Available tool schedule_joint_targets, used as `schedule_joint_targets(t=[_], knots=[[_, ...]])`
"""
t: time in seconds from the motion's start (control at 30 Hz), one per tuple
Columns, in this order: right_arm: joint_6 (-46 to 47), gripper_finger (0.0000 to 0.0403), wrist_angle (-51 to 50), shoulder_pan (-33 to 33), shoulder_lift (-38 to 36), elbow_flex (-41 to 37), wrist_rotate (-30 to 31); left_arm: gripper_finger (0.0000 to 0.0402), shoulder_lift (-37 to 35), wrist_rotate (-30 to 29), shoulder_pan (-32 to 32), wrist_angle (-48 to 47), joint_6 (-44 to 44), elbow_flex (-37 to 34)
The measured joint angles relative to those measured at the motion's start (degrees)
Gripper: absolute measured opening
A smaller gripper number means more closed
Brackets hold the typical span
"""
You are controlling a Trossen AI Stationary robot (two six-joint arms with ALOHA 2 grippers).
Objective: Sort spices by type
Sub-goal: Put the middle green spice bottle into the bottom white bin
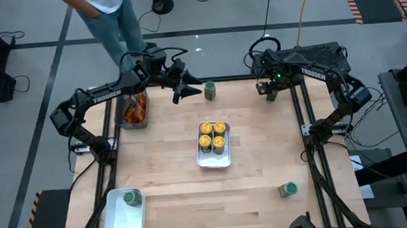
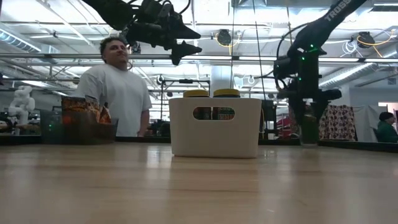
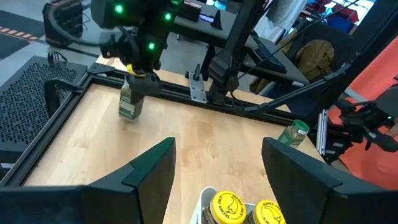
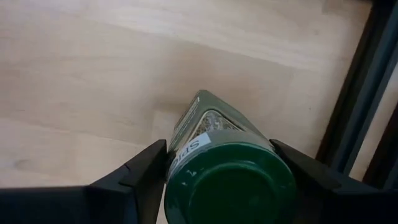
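Observation:
My right gripper (image 1: 269,93) is at the table's far right corner, shut on a green-lid jar (image 3: 130,102). My left gripper (image 1: 187,93) hangs open high over the far middle of the table (image 2: 198,41), touching nothing. Another green-lid jar (image 1: 210,90) stands just to its right. Four yellow-lid jars (image 1: 212,136) stand in the middle white tray (image 1: 214,160). One green-lid jar (image 1: 131,198) stands in the near-left white tray (image 1: 121,221). One more green-lid jar (image 1: 289,189) stands upright near the right edge. Orange-brown packets (image 1: 137,108) stand in the dark bin (image 1: 125,120). My right gripper (image 4: 217,180) pinches the jar between its two fingers at the lid end (image 4: 230,186), one finger (image 4: 140,177) on each side, coming from above. The jar hangs a little tilted below the fingers (image 2: 309,129). Whether its base rests on the table, I cannot tell.
A person (image 2: 115,87) stands just beyond the far edge, behind the bin. Black frame rails (image 3: 186,93) run along the table's edges close to the right gripper. Bare wood lies between the middle tray and the near edge (image 1: 217,200).

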Motion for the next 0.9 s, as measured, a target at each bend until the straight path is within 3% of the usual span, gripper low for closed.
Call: schedule_joint_targets(t=[0.47, 0.67, 0.9], knots=[[-3.0, 0.0227, -12.9, 10.2, 0.0, 20.7, 0.2, 0.0242, -2.6, -0.1, 0.0, -0.1, -1.3, 0.0], [-3.2, 0.0227, -13.1, 17.2, 0.0, 28.9, 0.3, 0.0242, -9.7, -6.2, 0.0, -5.0, -0.9, 0.0], [-4.0, 0.0227, -10.7, 26.6, 0.0, 34.1, 0.3, 0.0242, -17.7, -13.2, 0.0, -19.1, -0.7, 0.0]])
